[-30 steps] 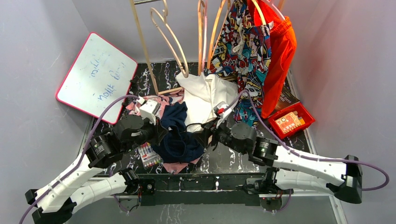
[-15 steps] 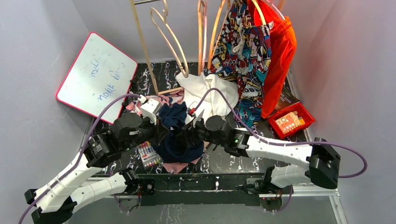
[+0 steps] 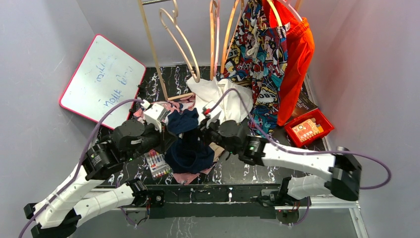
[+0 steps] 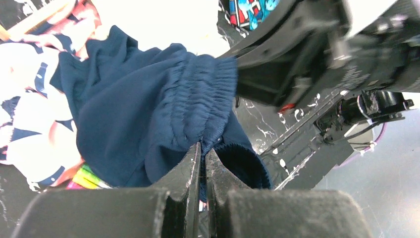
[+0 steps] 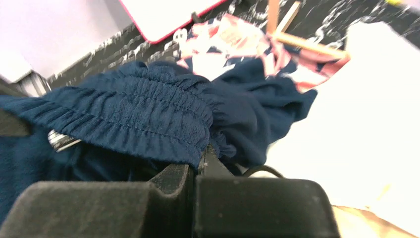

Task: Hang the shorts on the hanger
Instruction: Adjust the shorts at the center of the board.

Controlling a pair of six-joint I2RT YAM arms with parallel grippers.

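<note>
The dark navy shorts (image 3: 189,146) hang bunched between my two arms, above the heap of clothes near the table's front. My left gripper (image 3: 167,130) is shut on their ribbed waistband (image 4: 195,99), with fabric pinched between the fingertips in the left wrist view (image 4: 203,147). My right gripper (image 3: 204,130) is shut on the waistband's other side (image 5: 200,156), and the gathered elastic (image 5: 133,111) stretches away from it. The orange-tan hanger (image 3: 229,37) hangs from the rail at the back, apart from both grippers.
Paler hangers (image 3: 179,37) hang to the left of it, comic-print shorts (image 3: 260,47) and orange shorts (image 3: 298,54) to the right. A white garment (image 3: 225,96) and a pink patterned one (image 3: 174,105) lie under the shorts. A whiteboard (image 3: 101,79), a marker pack (image 3: 157,165) and a red box (image 3: 309,128) are nearby.
My right arm swung left to the shorts and its gripper went from open to shut on the waistband. The waistband now stretches between both grippers, slightly farther back.
</note>
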